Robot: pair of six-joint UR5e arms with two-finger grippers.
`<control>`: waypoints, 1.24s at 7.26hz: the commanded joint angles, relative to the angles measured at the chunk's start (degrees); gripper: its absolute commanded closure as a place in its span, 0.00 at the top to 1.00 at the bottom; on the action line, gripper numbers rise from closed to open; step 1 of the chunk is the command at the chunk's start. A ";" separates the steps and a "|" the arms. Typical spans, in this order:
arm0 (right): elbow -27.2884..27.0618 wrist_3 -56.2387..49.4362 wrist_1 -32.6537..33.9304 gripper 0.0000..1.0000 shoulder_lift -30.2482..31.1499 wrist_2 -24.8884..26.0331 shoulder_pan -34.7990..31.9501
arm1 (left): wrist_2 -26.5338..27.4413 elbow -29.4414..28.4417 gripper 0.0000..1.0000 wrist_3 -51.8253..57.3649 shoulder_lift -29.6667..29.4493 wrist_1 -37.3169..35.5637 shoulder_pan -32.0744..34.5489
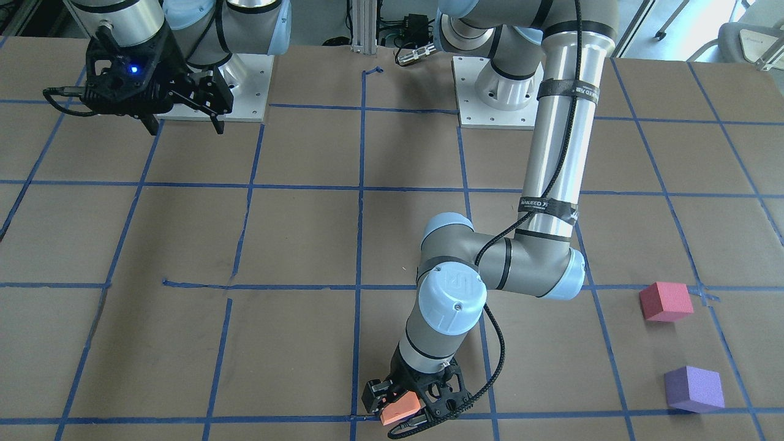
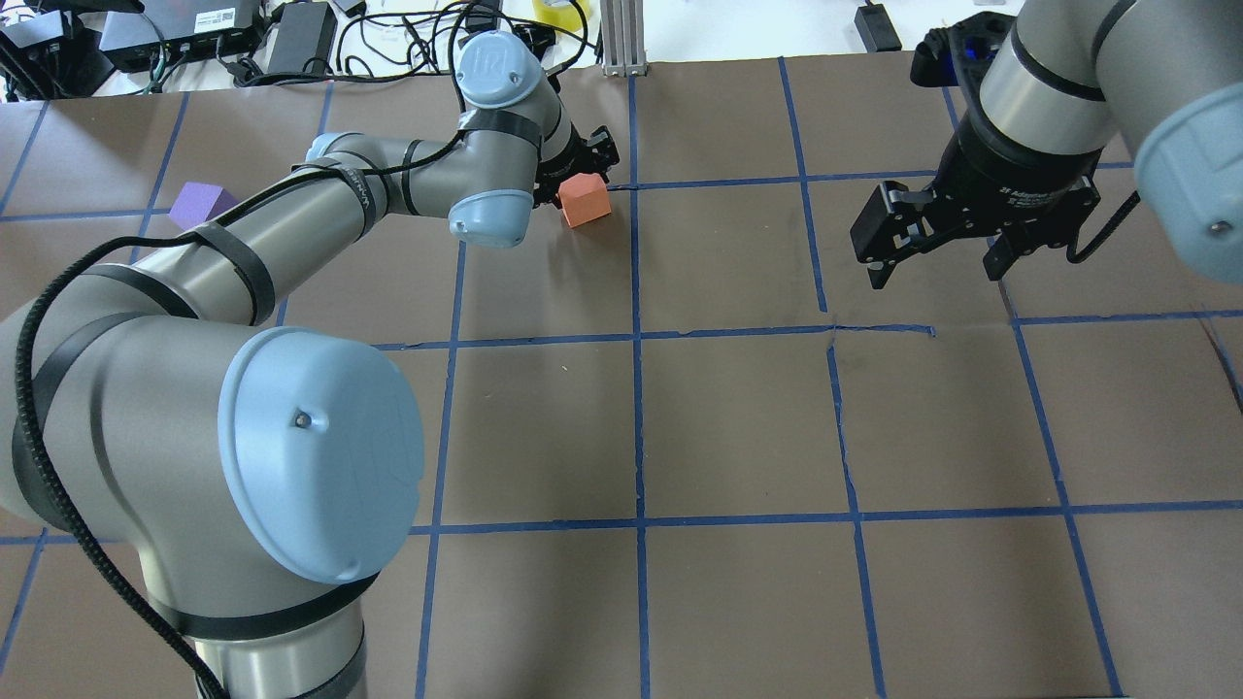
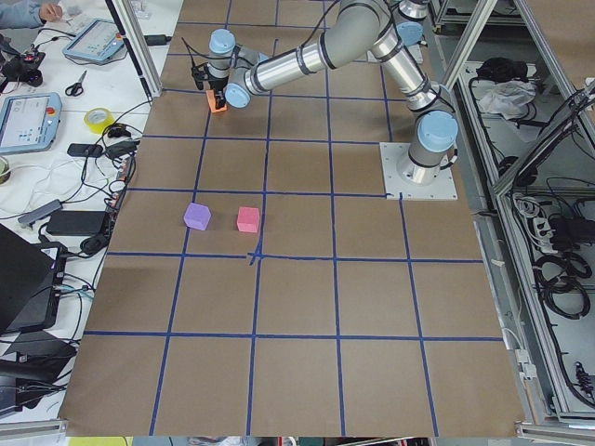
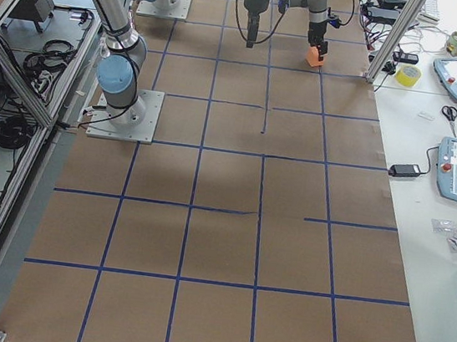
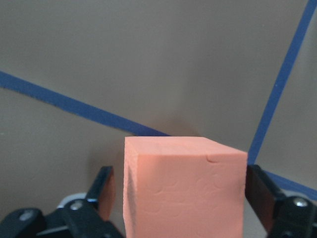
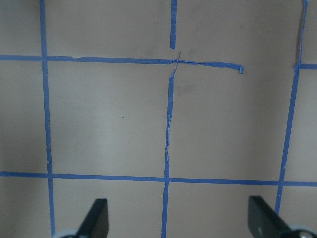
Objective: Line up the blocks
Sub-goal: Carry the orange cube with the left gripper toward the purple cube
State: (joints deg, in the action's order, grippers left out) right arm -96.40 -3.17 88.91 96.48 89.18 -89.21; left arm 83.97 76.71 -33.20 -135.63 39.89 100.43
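Note:
The orange block sits between the fingers of my left gripper on a blue tape line at the table's far edge from the robot. In the left wrist view the block fills most of the gap but there is still some room beside it, so the gripper is not yet shut on it. The block rests on the table. The pink-red block and the purple block lie apart on the robot's left side. My right gripper is open and empty, held above the table.
The brown table carries a grid of blue tape lines. Cables and electronics lie beyond its far edge. My left arm stretches across the left half and hides the pink-red block in the overhead view.

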 commanded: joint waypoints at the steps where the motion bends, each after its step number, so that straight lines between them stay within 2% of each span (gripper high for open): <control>1: -0.02 0.00 -0.14 1.00 0.03 0.11 0.00 | 0.14 -0.50 0.21 3.73 2.28 5.15 -0.58; 3: -0.02 0.00 -0.14 1.00 0.03 0.11 0.00 | -0.29 -0.34 0.19 13.02 8.86 17.89 -6.97; 4: -0.02 -0.08 -0.23 1.00 0.03 0.11 0.00 | -0.21 0.28 0.19 25.16 11.24 22.46 -10.57; 5: -0.02 0.44 -0.23 1.00 0.03 0.11 0.00 | -0.73 0.28 0.20 31.72 13.61 26.95 -16.18; 7: -0.02 0.62 -0.23 1.00 -0.06 0.11 0.00 | 0.05 0.63 0.21 48.83 17.49 33.37 -26.04; 8: -0.02 0.62 -0.23 1.00 -0.06 0.11 0.00 | 2.23 0.72 0.21 58.93 18.55 35.41 -30.69; 9: -0.02 0.53 -0.23 1.00 -0.06 0.11 0.00 | 2.25 1.42 0.21 65.65 18.39 34.73 -35.43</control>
State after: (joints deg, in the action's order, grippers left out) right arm -96.42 -2.59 88.68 96.43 89.30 -89.21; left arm 85.39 77.55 22.42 -117.83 73.78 70.97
